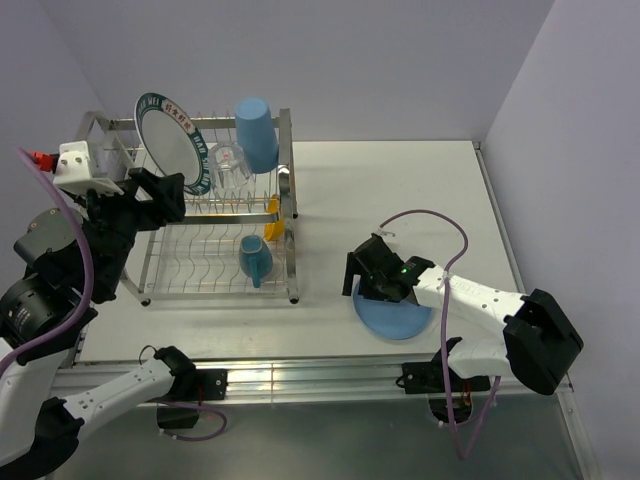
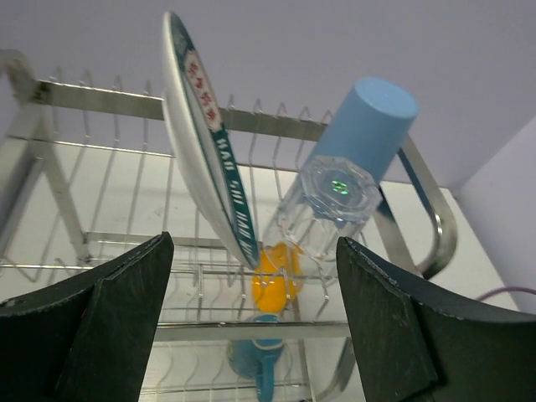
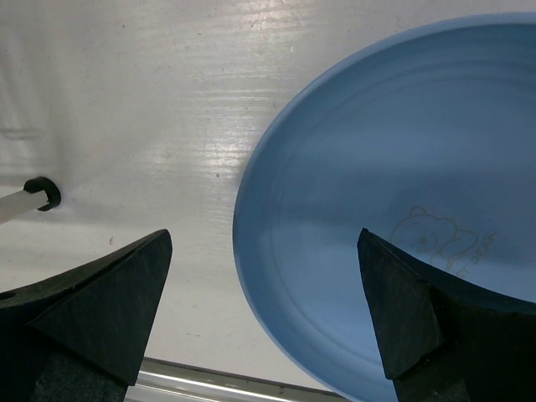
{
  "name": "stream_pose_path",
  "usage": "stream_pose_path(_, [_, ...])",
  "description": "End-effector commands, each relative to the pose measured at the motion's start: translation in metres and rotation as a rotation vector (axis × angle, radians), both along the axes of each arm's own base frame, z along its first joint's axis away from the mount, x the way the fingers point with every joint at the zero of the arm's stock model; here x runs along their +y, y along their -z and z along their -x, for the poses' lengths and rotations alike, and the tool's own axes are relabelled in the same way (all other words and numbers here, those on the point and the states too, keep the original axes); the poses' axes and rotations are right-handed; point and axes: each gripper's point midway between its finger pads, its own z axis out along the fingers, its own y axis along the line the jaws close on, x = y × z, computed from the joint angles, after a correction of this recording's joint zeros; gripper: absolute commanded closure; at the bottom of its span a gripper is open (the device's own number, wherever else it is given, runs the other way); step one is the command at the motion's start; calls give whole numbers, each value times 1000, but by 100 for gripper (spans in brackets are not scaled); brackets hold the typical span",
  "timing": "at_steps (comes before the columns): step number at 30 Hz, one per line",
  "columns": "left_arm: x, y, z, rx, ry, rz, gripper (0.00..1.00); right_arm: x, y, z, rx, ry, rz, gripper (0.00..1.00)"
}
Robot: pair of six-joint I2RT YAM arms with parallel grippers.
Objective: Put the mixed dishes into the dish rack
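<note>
Within the dish rack [image 1: 292, 268] stand five dishes [image 1: 170, 135]; one blue plate [image 1: 395, 322] lies outside; left claw [image 2: 253, 251], right claw [image 3: 264, 239] gape empty.

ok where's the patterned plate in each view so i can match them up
top external: patterned plate stands on edge at upper left, in the dish rack.
left wrist: left of centre, seen nearly edge-on.
right wrist: not in it.
shared landmark: the blue tumbler, to the plate's right in both.

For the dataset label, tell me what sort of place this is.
Probably a robot lab bench staged as a dishwashing station: white table between plain lilac walls, large chrome wire dish rack, large plain blue plate.
</note>
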Motion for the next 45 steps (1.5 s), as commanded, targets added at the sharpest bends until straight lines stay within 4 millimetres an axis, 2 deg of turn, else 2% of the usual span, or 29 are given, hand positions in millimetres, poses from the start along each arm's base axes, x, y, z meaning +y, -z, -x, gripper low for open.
stream_pose_path(1, [22,-11,-7,-26,-127,-55,15,-2,-3,-6,-42,11,11,0])
stream_pose_path(3, [22,-13,-11,-31,-146,-80,14,0,-4,-7,-42,5,10,0])
stream_pose_path(6, [13,-12,-28,-6,-155,-137,14,1,-4,-7,-36,-2,12,0])
stream_pose_path(8, [12,-23,-30,-17,-162,-129,13,0,-4,-7,-40,-5,13,0])
stream_pose_path(10, [7,-23,-38,4,-172,-142,14,-1,-5,-7,-41,-4,14,0])
stream_pose_path(11, [9,-34,-38,-8,-180,-117,14,-1,-6,-6,-46,-5,11,0])
stream_pose_path(12, [8,-35,-41,3,-189,-117,14,-1,-6,-6,-46,-7,9,0])
stream_pose_path(13, [1,-24,-51,60,-193,-159,16,-1,-8,-5,-52,-8,2,0])
stream_pose_path(14, [4,-33,-52,58,-200,-131,18,-2,-8,-4,-52,-8,2,0])
stream_pose_path(15, [-2,-26,-64,95,-205,-153,20,-3,-9,-4,-56,-9,0,0])
stream_pose_path(16, [-2,-21,-66,124,-203,-163,21,-3,-12,-4,-65,-9,-6,0])
stream_pose_path(17, [2,-24,-69,127,-212,-145,23,-3,-13,-4,-68,-9,-10,0])
stream_pose_path(21, [11,-15,-81,148,-237,-136,24,-5,-17,-4,-89,-12,-18,0])
stream_pose_path(26, [18,5,-96,204,-247,-161,27,-7,-20,-4,-109,-15,-25,0])
stream_pose_path(29, [17,12,-102,214,-242,-178,33,-6,-19,-4,-112,-21,-25,0])
stream_pose_path(32, [16,10,-105,196,-238,-183,43,-7,-15,-3,-108,-25,-21,0])
stream_pose_path(33, [16,9,-106,193,-240,-184,50,-7,-15,-4,-110,-27,-24,0])
stream_pose_path(39, [14,14,-110,201,-226,-227,71,-7,-9,-3,-105,-29,-38,0])
stream_pose_path(45, [11,5,-104,154,-192,-224,73,-6,-5,-3,-98,-38,-44,0])
